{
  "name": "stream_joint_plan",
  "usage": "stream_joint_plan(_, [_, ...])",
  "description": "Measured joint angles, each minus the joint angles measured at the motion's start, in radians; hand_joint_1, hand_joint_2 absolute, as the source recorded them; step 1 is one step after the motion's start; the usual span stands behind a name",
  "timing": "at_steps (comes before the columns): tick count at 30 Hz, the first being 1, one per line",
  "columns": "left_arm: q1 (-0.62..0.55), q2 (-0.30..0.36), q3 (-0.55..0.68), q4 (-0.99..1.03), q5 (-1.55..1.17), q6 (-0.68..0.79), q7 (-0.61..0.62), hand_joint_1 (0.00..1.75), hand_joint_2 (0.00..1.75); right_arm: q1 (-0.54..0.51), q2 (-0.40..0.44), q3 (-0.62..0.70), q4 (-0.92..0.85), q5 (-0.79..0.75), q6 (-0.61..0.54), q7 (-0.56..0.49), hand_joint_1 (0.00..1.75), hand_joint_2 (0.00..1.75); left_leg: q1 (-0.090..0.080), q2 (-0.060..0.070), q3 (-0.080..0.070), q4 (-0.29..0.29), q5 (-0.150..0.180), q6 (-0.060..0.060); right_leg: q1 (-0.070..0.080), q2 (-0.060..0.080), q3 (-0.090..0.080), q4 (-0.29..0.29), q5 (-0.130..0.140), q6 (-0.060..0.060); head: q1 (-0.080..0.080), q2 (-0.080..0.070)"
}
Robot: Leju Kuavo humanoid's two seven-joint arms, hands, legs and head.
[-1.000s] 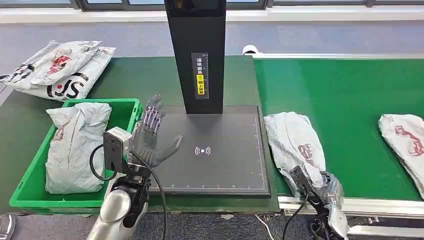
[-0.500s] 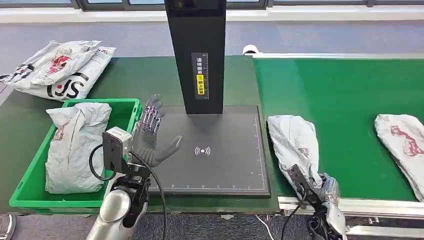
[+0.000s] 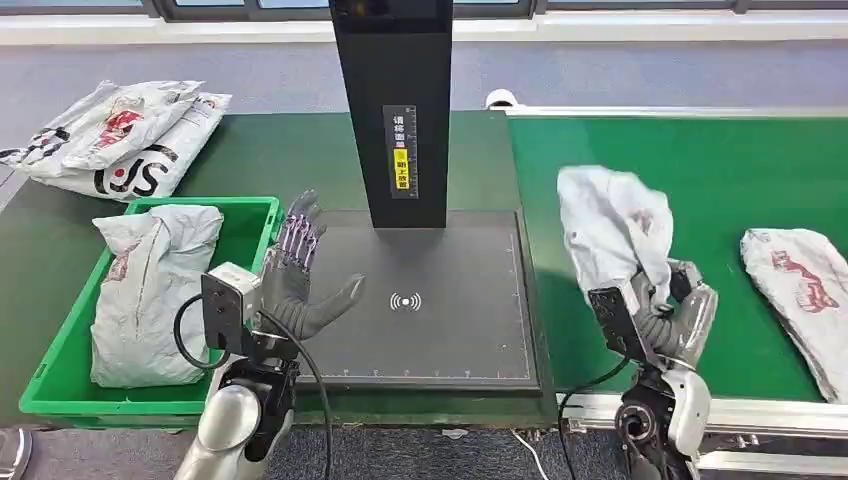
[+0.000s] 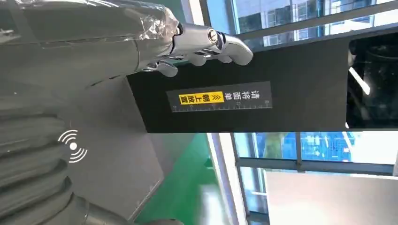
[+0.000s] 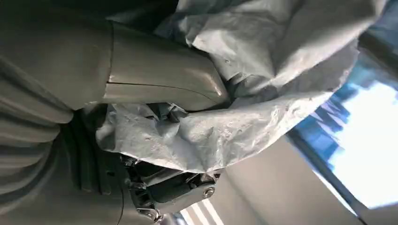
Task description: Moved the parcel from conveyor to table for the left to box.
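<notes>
My right hand (image 3: 677,318) grips the near end of a grey parcel (image 3: 612,222) and holds it raised above the green conveyor (image 3: 720,180); the bag stands up and leans toward the far side. The right wrist view has the crumpled parcel (image 5: 244,93) pinched between the thumb and the fingers. My left hand (image 3: 298,275) hovers open, fingers spread, over the left part of the dark scanner plate (image 3: 440,320), beside the green box (image 3: 255,215). That box holds another grey parcel (image 3: 150,290).
A black scanner post (image 3: 395,110) rises from the back of the plate. A second parcel (image 3: 805,290) lies on the conveyor at the right. Two more bags (image 3: 120,135) are stacked on the table at the far left.
My right hand has lifted the parcel's near end off the conveyor and risen with it, so the bag now stands up. The other conveyor parcel has drifted left. The left hand has barely moved.
</notes>
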Motion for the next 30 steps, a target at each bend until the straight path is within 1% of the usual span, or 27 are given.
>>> stream_joint_plan(3, [-0.004,0.0,0.0,0.01,0.011,0.0,-0.015,0.0,1.75,-0.01,0.0,0.076,-0.1,-0.014,-0.008,-0.032,1.75,1.75,0.0,0.0,0.0,0.0,0.0,0.0,0.0,0.0,0.0,0.0,0.0,0.0,0.0,0.0])
stream_joint_plan(6, [-0.022,-0.002,0.0,0.02,0.018,0.001,-0.021,0.0,1.75,-0.032,0.001,0.146,-0.146,-0.014,-0.006,-0.043,1.75,1.75,0.0,0.0,0.0,0.0,0.001,0.0,0.0,0.0,0.0,0.0,0.0,0.0,0.0,0.0])
stream_joint_plan(13, [-0.072,-0.003,0.0,0.048,0.043,0.008,-0.035,0.0,1.75,-0.084,0.008,0.282,-0.153,-0.009,0.009,-0.066,1.75,1.75,0.0,0.0,0.0,0.0,0.002,0.001,0.0,0.0,0.001,0.0,0.001,0.0,0.0,0.0])
stream_joint_plan(16, [-0.079,-0.003,0.0,0.056,0.052,0.009,-0.04,0.0,1.75,-0.095,0.008,0.315,-0.147,-0.011,0.02,-0.067,1.75,1.75,0.0,0.0,0.0,0.0,0.001,0.001,0.0,0.0,0.001,0.0,0.001,0.0,0.0,0.0])
stream_joint_plan(18, [-0.086,-0.003,0.0,0.061,0.057,0.009,-0.045,0.0,1.75,-0.116,0.008,0.338,-0.123,-0.009,0.052,-0.05,1.75,1.75,0.0,0.0,0.0,0.0,0.001,0.0,0.0,0.0,0.0,0.0,0.001,0.0,0.0,0.0])
stream_joint_plan(22, [-0.108,-0.003,0.0,0.071,0.072,0.005,-0.049,0.0,1.75,-0.163,0.008,0.404,-0.01,0.002,0.118,-0.011,1.75,1.75,0.0,0.0,0.0,0.0,0.002,0.001,0.0,0.0,0.0,0.0,0.001,0.0,0.0,0.0])
stream_joint_plan(25, [-0.117,-0.006,0.0,0.074,0.074,0.003,-0.05,0.0,1.75,-0.186,0.01,0.461,0.094,0.008,0.125,0.01,1.75,1.75,0.0,0.0,0.0,0.0,0.002,0.0,0.0,0.0,0.0,0.0,0.001,0.0,0.0,0.0])
stream_joint_plan(30, [-0.118,-0.008,0.0,0.075,0.074,0.003,-0.05,0.0,1.75,-0.187,0.01,0.467,0.103,0.008,0.125,0.01,1.75,1.75,0.0,0.0,0.0,0.0,0.002,0.0,0.0,0.0,0.0,0.0,0.001,0.0,0.0,0.0])
